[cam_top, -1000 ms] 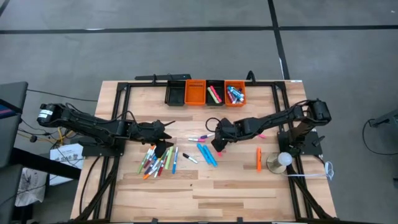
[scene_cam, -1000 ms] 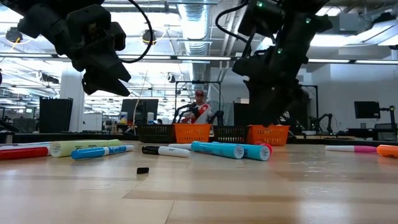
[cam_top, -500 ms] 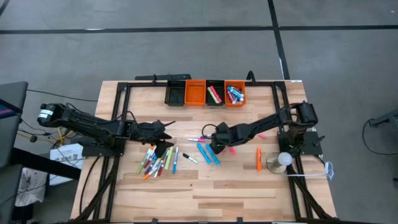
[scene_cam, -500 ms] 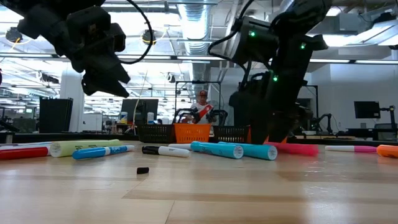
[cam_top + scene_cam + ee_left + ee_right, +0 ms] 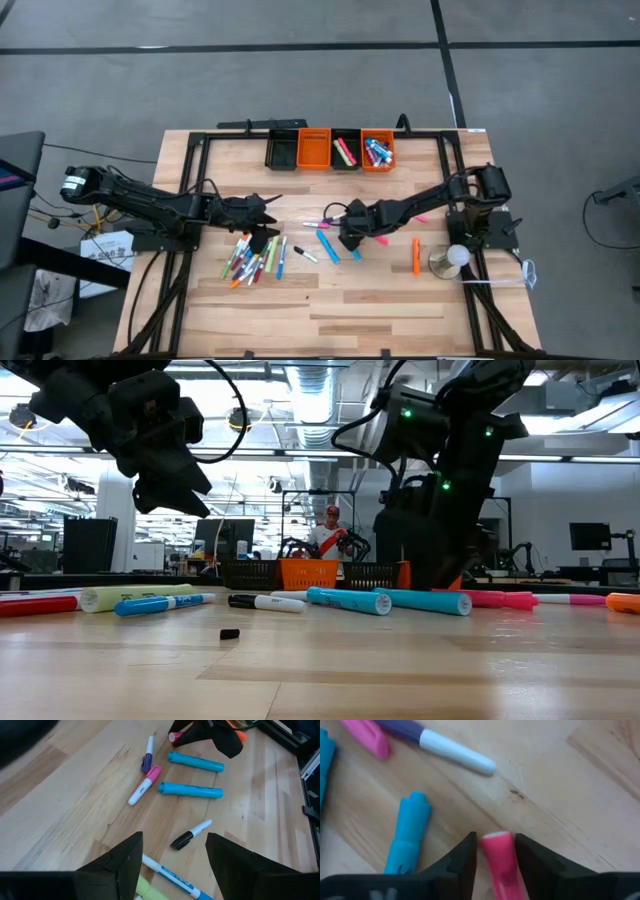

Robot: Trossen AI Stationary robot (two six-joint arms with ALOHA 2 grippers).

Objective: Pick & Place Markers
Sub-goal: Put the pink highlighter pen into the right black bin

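Now the right gripper (image 5: 494, 855) sits low at mid-table, fingers closed around a pink marker (image 5: 501, 862) – blue markers (image 5: 327, 245) just left; the left gripper (image 5: 172, 852) hovers open.

A light wooden bench (image 5: 360, 310) stands on a grey floor (image 5: 300, 80) crossed by dark lines. A black metal frame (image 5: 195, 150) runs along the bench's edges. At the far edge sits a row of small rectangular bins: a black bin (image 5: 281, 150), an orange bin (image 5: 314, 148), a second black bin (image 5: 346, 151) and a second orange bin (image 5: 378, 150), side by side and touching. Near the bench's right edge stands a small round object with a white top (image 5: 456, 256). A tiny black cap-like piece (image 5: 230, 633) lies alone on the wood. In the low view, a person (image 5: 328, 536) shows in the room behind the bins.
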